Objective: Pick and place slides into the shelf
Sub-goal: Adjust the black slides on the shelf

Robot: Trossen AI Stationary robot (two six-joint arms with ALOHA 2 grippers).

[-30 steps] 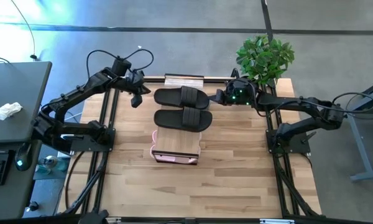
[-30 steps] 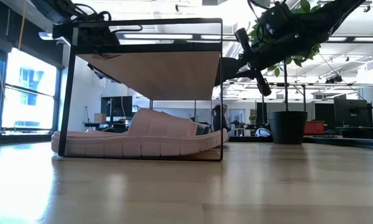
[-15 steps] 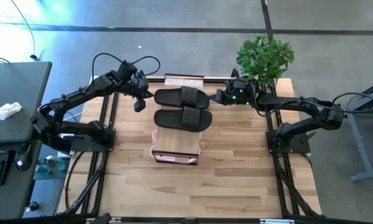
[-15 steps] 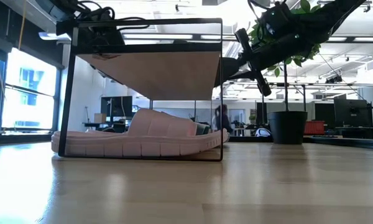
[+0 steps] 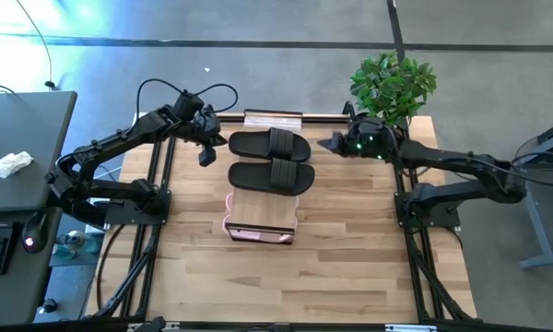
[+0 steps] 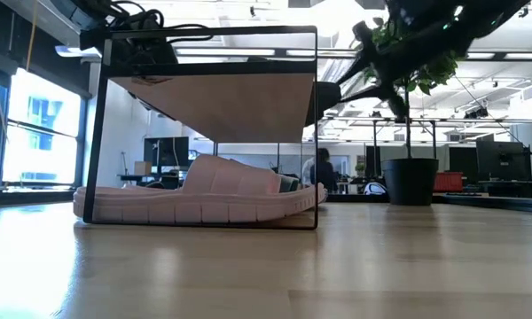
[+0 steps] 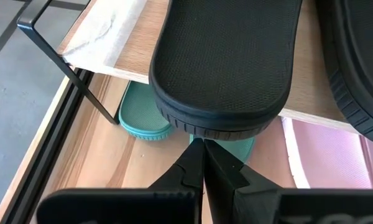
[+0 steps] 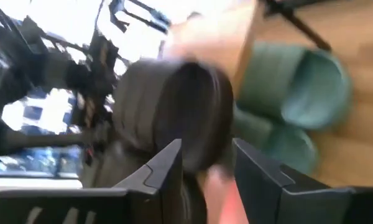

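Looking straight down from the high camera, I see two black slides [image 5: 269,144] [image 5: 271,175] lying side by side across the light plank top of the shelf [image 5: 263,210], with a pale pink slide [image 5: 255,235] peeking out from under the shelf's near edge. My left gripper [image 5: 205,152] hangs just beside the end of the farther black slide, while my right gripper [image 5: 329,145] sits just off that slide's opposite end, in front of the potted plant [image 5: 394,85] at the table's far corner. From the table-level camera, the pink slide [image 6: 199,199] rests on the wooden table [image 6: 337,266] inside the shelf's thin black frame [image 6: 316,133], beneath the plank; the right arm shows only as a dark blurred shape against the plant [image 6: 411,106]. Through the left wrist camera, the left gripper [image 7: 202,163] has its two dark fingers pressed together, holding nothing, their tips just short of the rounded end of a black slide [image 7: 230,62] that overhangs the plank's edge; a green slide [image 7: 150,118] lies on the table under the shelf. The right wrist picture is smeared, yet the right gripper [image 8: 205,163] shows its fingers spread apart with nothing held, a black slide [image 8: 174,109] ahead and green slides [image 8: 292,93] lying beyond.
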